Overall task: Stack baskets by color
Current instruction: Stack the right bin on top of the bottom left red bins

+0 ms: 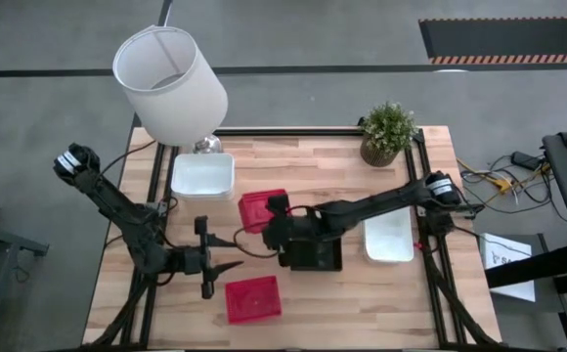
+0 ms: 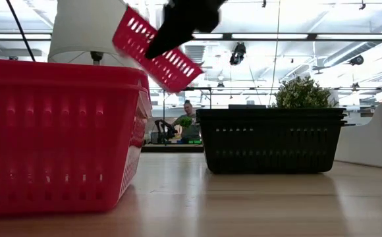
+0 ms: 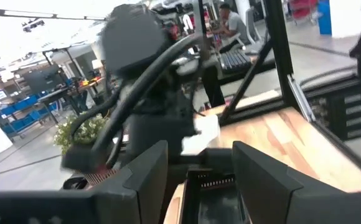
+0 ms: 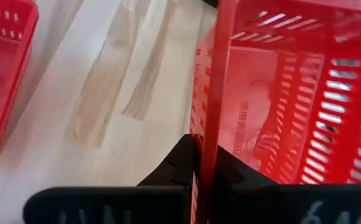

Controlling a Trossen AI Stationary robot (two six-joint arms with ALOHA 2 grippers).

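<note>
My right gripper is shut on a red basket, which it holds tilted in the air over the middle of the table. A second red basket stands on its base near the front edge. A black basket stands on the table under my right arm. One white basket sits at the back left and another at the right. My left gripper hangs open left of the black basket, holding nothing. My right gripper pinches one side wall of the red basket at its rim, one finger outside the wall and the other inside. It comes slanting down from the table's right. The basket is lifted clear of the table and tilted.
A white lampshade stands over the back left corner and a potted plant at the back right. Bare wood shows between the front red basket and the black basket. A person sits in the room beyond the table.
</note>
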